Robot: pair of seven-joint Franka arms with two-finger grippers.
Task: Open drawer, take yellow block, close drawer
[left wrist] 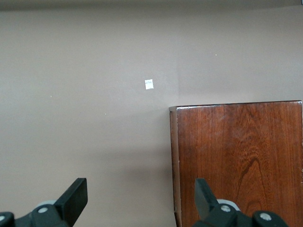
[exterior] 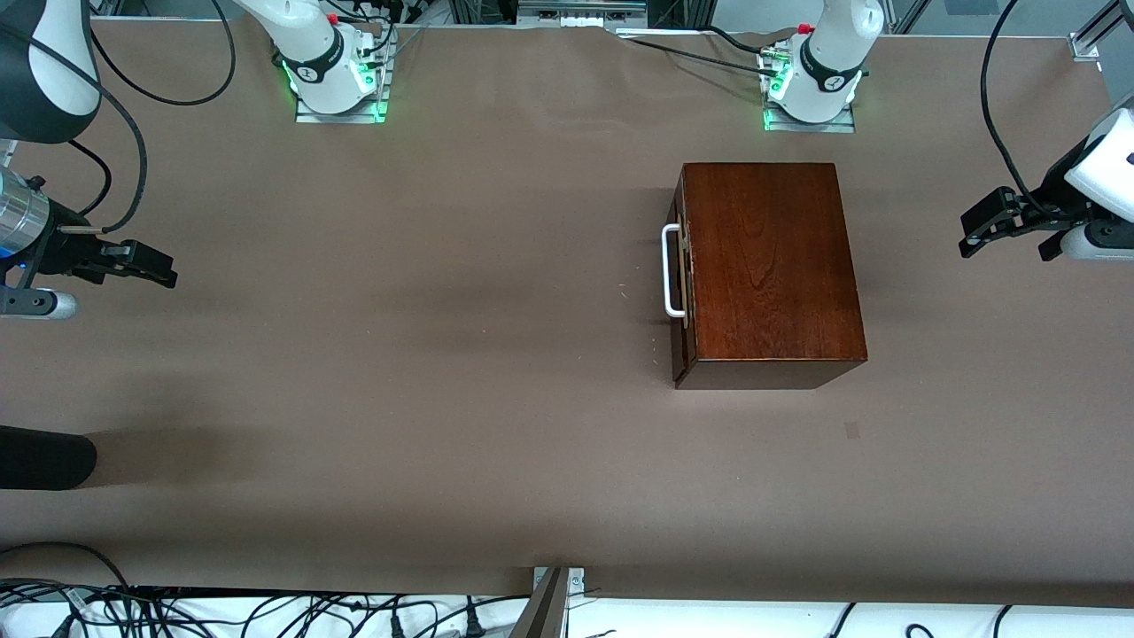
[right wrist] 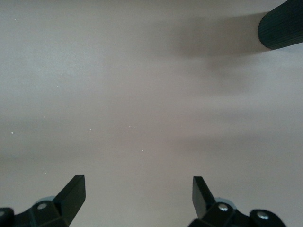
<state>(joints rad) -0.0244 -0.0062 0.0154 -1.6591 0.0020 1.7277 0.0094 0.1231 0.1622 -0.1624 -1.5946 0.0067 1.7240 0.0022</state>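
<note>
The mahogany box [exterior: 769,266] stands on the table toward the left arm's end. Its drawer [exterior: 679,283] is shut, and the white loop handle [exterior: 671,270] faces the right arm's end. The yellow block is hidden. My left gripper [exterior: 970,237] hangs open and empty above the table, off the box's end that faces away from the handle. The left wrist view shows its fingers wide apart [left wrist: 140,194] with the box's left edge between them. My right gripper [exterior: 164,268] is open and empty over bare table at the right arm's end [right wrist: 138,194].
A black rounded object [exterior: 44,456] juts in at the right arm's end, nearer the front camera; it also shows in the right wrist view [right wrist: 281,26]. A small white tag [left wrist: 149,84] lies on the table near the box. Cables [exterior: 266,611] run along the front edge.
</note>
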